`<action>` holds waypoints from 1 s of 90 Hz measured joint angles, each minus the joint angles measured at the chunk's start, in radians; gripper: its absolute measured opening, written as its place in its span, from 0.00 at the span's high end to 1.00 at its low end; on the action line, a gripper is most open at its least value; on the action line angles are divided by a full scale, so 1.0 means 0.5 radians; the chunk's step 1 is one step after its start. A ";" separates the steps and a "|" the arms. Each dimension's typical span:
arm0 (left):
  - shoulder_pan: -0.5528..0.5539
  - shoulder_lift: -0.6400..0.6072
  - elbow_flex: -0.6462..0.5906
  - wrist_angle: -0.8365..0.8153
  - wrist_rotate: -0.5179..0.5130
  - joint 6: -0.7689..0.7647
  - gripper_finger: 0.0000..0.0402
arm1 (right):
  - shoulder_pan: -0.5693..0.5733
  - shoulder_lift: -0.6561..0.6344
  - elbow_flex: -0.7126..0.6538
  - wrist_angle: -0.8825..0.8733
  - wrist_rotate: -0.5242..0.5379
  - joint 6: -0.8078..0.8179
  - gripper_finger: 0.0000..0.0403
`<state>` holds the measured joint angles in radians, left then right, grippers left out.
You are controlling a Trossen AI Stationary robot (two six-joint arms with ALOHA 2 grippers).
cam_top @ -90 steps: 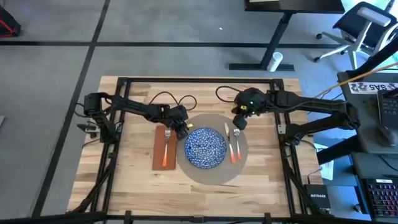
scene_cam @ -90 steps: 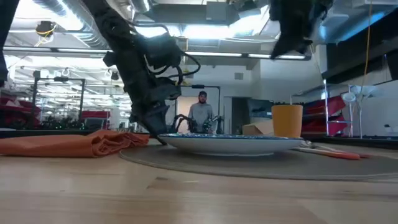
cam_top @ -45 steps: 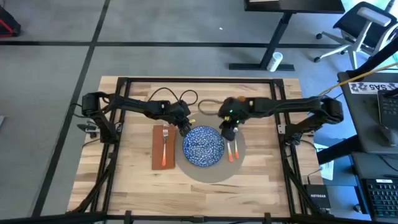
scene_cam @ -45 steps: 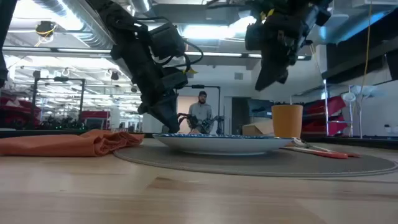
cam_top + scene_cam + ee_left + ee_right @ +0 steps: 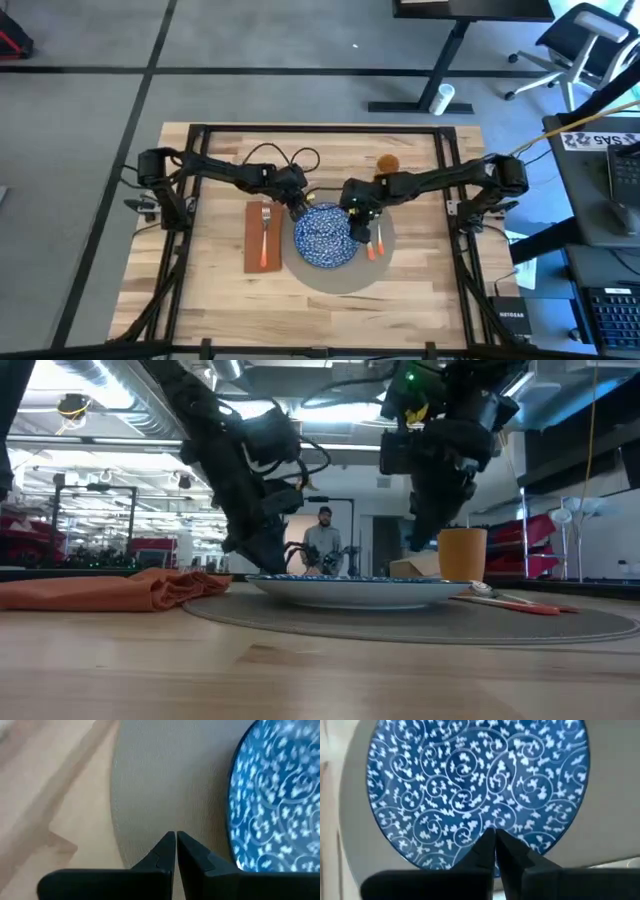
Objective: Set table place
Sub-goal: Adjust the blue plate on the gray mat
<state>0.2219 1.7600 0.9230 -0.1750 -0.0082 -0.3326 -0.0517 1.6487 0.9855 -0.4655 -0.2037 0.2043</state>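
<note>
The place (image 5: 338, 275) is a large, flat, round grey-beige mat lying near the middle of the worktop (image 5: 215, 285), a top of light wooden planks edged with thin black rails. A smaller blue plate (image 5: 325, 238) with a white scroll pattern sits on it, leaving a bare ring of mat all round. A rust-red napkin (image 5: 261, 236) lies on the wood just beside the mat and carries a fork (image 5: 266, 226). More cutlery with orange handles (image 5: 375, 246) lies on the mat at the plate's other side.

The left hand (image 5: 297, 204) is at the plate's far-left rim, fingers clenched together over the mat in its wrist view. The right hand (image 5: 357, 217) is over the plate's right part, also clenched, with nothing between the fingers.

Only the low view shows the plate's raised rim and a person (image 5: 323, 545) in the room behind. An orange cup (image 5: 387, 163) stands on the wood beyond the mat.
</note>
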 joint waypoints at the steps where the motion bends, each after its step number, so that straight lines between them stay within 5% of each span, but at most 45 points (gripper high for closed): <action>1: -0.002 0.005 0.000 0.001 0.001 -0.001 1.00 | 0.000 0.006 0.000 0.005 0.000 0.000 1.00; 90: -0.025 0.033 0.000 0.014 -0.007 -0.022 1.00 | -0.001 0.038 -0.174 0.078 0.021 0.044 1.00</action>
<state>0.2092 1.7763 0.9230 -0.1681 -0.0116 -0.3438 -0.0521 1.6676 0.8986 -0.4263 -0.1932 0.2264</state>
